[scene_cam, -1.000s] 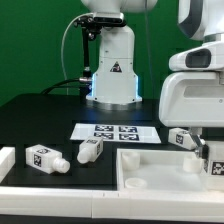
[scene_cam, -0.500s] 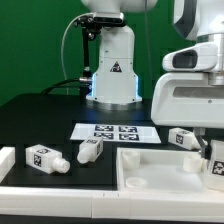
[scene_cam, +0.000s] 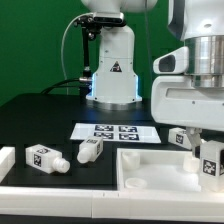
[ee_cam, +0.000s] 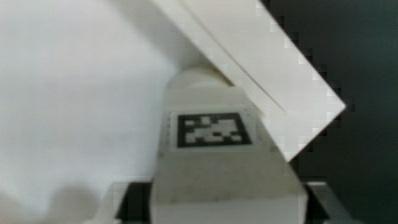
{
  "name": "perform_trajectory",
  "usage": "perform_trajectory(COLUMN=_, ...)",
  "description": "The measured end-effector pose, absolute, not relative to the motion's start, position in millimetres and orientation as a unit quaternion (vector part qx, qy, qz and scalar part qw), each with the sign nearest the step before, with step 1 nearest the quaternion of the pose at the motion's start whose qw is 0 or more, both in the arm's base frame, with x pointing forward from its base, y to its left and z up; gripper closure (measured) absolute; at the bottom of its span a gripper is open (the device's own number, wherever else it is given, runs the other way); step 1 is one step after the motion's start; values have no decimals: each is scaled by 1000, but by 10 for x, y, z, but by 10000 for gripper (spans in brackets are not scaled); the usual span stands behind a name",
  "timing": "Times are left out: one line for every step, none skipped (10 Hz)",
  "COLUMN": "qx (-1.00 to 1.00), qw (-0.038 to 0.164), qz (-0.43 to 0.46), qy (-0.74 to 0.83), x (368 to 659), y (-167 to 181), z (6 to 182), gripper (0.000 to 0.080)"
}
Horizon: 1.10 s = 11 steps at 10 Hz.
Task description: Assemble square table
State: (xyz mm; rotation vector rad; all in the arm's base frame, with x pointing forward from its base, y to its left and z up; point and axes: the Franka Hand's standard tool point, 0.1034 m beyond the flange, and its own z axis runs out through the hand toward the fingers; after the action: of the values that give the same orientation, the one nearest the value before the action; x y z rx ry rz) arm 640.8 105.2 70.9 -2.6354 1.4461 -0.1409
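Note:
The square table top (scene_cam: 150,168), a white tray with a raised rim, lies at the front right in the exterior view. My gripper (scene_cam: 209,148) hangs over its right part, shut on a white tagged leg (scene_cam: 212,162) that it holds upright in a corner of the tray. In the wrist view the held leg (ee_cam: 214,135) points down to the top's white floor (ee_cam: 71,90), beside its rim (ee_cam: 267,60), with my gripper (ee_cam: 222,205) clamped on its near end. Another leg (scene_cam: 180,137) lies just behind the top. Two more legs (scene_cam: 42,157) (scene_cam: 90,150) lie to the left.
The marker board (scene_cam: 115,131) lies flat behind the top, in front of the robot base (scene_cam: 112,75). A long white border rail (scene_cam: 60,187) runs along the front edge, with a raised end (scene_cam: 5,160) at the far left.
My gripper has shifted toward the exterior view's left and closed on the leg. The other legs and the top have not moved.

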Motion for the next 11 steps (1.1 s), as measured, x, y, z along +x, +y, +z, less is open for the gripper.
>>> perform_trajectory(qx=-839, qw=80, qz=-26, qy=537, x=6407, y=1026, z=707, gripper=511)
perform_trajectory(qx=-839, qw=80, qz=-26, qy=537, x=6407, y=1022, z=706, gripper=511)
perform_trajectory(qx=-821, qw=80, qz=-23, qy=565, x=6402, y=1027, z=705, gripper=511)
perform_trajectory(qx=-809, qw=80, qz=-21, qy=582, x=6401, y=1028, z=704, gripper=511)
perform_trajectory(qx=-790, qw=81, qz=-18, qy=607, x=6398, y=1031, z=704, gripper=511)
perform_trajectory(qx=-773, qw=82, qz=-14, qy=630, x=6396, y=1035, z=704, gripper=511)
perform_trajectory(qx=-719, qw=89, qz=4, qy=690, x=6392, y=1054, z=706, gripper=511)
perform_trajectory(qx=-673, qw=96, qz=11, qy=733, x=6394, y=1065, z=697, gripper=511)
perform_trajectory(qx=-603, qw=110, qz=16, qy=790, x=6399, y=1087, z=694, gripper=511)
perform_trajectory(qx=-603, qw=112, qz=13, qy=790, x=6396, y=1088, z=694, gripper=511)
perform_trajectory(qx=-610, qw=111, qz=12, qy=784, x=6393, y=1089, z=696, gripper=511)
